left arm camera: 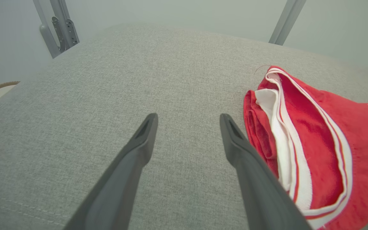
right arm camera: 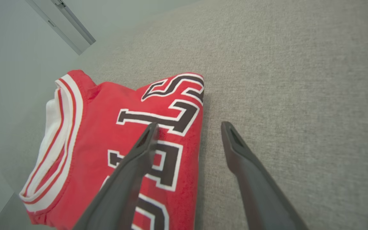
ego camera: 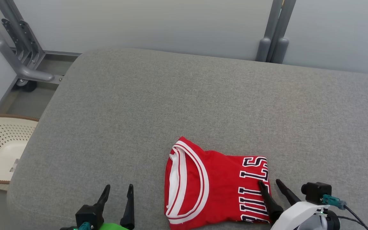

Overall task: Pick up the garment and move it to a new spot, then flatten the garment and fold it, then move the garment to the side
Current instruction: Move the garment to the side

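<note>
- As I looked down through the head view, the red garment lay folded into a compact rectangle on the grey padded surface, near its front edge. I judged the folding done, with only the move to the side left.
- In that same view the left gripper hovered apart from the garment's collar side, its jaws spread wide and empty. The right gripper also stood wide and held nothing, with one finger over the lettered edge and the other past it. A pale basket sat beyond the surface's left edge.
- In the left wrist view, the left gripper pointed at bare grey fabric. The garment lay just beside the finger at that view's right, with its white collar trim showing. I read that as waiting clear of the cloth.
- In the right wrist view, the right gripper straddled the garment's folded edge, probably lined up to pinch it. I could not tell whether the finger touched the cloth.
</note>
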Available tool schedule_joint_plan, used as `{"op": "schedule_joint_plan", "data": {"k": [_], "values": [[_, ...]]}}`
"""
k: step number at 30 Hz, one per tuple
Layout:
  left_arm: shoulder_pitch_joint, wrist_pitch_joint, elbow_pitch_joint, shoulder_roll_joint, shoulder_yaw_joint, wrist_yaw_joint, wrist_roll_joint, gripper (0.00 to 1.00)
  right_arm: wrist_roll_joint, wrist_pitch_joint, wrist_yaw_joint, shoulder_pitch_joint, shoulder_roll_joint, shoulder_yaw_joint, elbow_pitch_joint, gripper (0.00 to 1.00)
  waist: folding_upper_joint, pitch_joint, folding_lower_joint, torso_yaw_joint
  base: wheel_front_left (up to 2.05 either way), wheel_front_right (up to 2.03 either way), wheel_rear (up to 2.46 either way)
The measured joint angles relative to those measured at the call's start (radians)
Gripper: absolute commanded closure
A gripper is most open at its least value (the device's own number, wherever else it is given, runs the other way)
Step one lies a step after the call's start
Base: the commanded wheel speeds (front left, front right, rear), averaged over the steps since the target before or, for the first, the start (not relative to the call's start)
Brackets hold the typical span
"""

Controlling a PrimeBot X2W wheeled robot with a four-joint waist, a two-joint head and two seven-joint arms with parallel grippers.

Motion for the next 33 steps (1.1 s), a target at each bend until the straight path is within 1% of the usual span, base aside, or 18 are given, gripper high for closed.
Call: {"op": "schedule_joint_plan", "data": {"k": [8, 9, 10, 11, 14, 17, 24, 26, 27, 28, 33], "values": [[-0.002, 0.0, -0.012, 0.0, -0.008, -0.002, 0.009, 0.0, 0.021, 0.0, 0.0, -0.034, 0.024, 0.058, 0.115, 0.0, 0.0, 0.009, 0.0, 0.022, 0.0, 0.0, 0.0], [-0.002, 0.0, -0.014, 0.0, -0.01, -0.002, 0.01, 0.0, 0.026, 0.0, 0.0, -0.044, 0.028, 0.066, 0.126, 0.1, 0.0, 0.011, 0.0, 0.024, 0.0, 0.0, 0.0], [-0.003, 0.0, -0.016, 0.0, -0.01, -0.002, 0.01, 0.0, 0.025, -0.001, 0.0, -0.055, 0.029, 0.08, 0.134, 0.59, 0.0, 0.012, 0.0, 0.026, 0.0, 0.0, 0.0], [-0.003, 0.0, -0.017, 0.0, -0.012, -0.002, 0.01, 0.0, 0.026, -0.002, 0.0, -0.063, 0.03, 0.09, 0.139, 1.0, 0.0, 0.014, 0.0, 0.026, 0.0, 0.0, 0.0], [-0.004, 0.0, -0.023, 0.0, -0.014, -0.002, 0.01, 0.0, 0.025, -0.001, 0.0, -0.087, 0.025, 0.092, 0.147, 1.0, 0.0, 0.016, 0.0, 0.022, 0.0, 0.0, 0.0], [-0.005, 0.0, -0.032, 0.0, -0.016, -0.002, 0.012, 0.0, 0.01, 0.0, 0.001, -0.107, 0.012, 0.056, 0.14, 1.0, 0.0, 0.016, 0.0, 0.009, 0.0, 0.0, 0.0], [-0.022, 0.0, -0.067, 0.0, -0.049, -0.017, 0.054, 0.0, -0.04, 0.0, 0.001, -0.122, -0.006, -0.035, 0.141, 1.0, 0.0, 0.01, 0.0, -0.052, 0.0, 0.0, 0.0], [-0.025, 0.0, -0.069, 0.0, -0.055, -0.019, 0.061, 0.0, -0.05, 0.0, 0.001, -0.129, -0.005, -0.054, 0.141, 1.0, 0.0, 0.008, 0.0, -0.076, 0.0, 0.0, 0.0], [-0.025, 0.0, -0.069, 0.0, -0.055, -0.019, 0.061, 0.0, -0.05, 0.0, 0.001, -0.129, -0.005, -0.054, 0.141, 1.0, 0.0, 0.008, 0.0, -0.076, 0.0, 0.0, 0.0], [-0.026, 0.0, -0.072, 0.0, -0.057, -0.02, 0.063, 0.0, -0.06, 0.0, 0.001, -0.131, -0.004, -0.068, 0.141, 1.0, 0.0, 0.006, 0.0, -0.104, 0.0, 0.0, 0.0], [-0.03, 0.0, -0.077, 0.0, -0.057, -0.019, 0.064, 0.0, -0.077, 0.0, 0.001, -0.133, -0.002, -0.083, 0.144, 1.0, 0.0, 0.0, 0.0, -0.186, 0.0, 0.0, 0.0]]}}
